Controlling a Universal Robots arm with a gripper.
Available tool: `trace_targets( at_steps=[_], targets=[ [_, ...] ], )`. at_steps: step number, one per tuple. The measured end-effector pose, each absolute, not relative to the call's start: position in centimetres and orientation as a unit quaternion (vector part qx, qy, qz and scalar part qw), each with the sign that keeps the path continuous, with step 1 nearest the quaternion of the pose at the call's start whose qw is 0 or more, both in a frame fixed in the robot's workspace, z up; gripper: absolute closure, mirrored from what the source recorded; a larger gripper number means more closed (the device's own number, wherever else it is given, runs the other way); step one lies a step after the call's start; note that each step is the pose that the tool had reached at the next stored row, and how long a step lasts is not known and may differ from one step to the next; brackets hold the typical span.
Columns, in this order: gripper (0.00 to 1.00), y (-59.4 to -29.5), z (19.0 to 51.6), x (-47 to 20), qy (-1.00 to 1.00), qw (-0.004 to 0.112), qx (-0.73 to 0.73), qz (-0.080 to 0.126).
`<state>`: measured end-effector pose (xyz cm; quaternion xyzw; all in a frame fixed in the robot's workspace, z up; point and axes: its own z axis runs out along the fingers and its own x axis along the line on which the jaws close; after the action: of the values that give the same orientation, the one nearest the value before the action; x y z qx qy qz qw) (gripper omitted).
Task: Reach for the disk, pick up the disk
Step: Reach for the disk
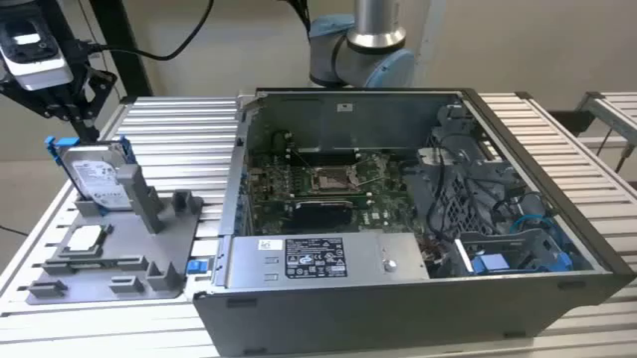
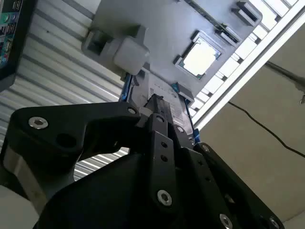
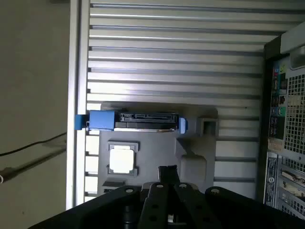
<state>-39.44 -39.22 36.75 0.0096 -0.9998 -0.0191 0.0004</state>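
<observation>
Disk (image 1: 95,175) on edge in gray holder (image 1: 149,246), partly hidden by it; end effector (image 1: 74,112) above, opening unclear.

Disk (image 1: 95,177) silver metal, blue plastic rails; holder (image 1: 164,242) matt grey plastic; table (image 1: 184,142) ribbed bare metal.

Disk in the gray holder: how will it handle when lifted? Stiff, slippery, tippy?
Probably rigid: the disk is a flat metal slab. Its bare silver face may be slick. It stands on edge in the gray fixture, so a sideways nudge could tip it.
</observation>
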Motion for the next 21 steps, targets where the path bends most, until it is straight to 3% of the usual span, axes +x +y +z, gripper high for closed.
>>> trace_targets(
  at_steps=[14, 21],
  targets=[
    [1.00, -39.1, 36.8, -39.4, -1.000, 0.000, 0.009, -0.019],
    [1.00, -37.3, 36.7, -39.5, -1.000, 0.000, 0.010, -0.019]
  ],
)
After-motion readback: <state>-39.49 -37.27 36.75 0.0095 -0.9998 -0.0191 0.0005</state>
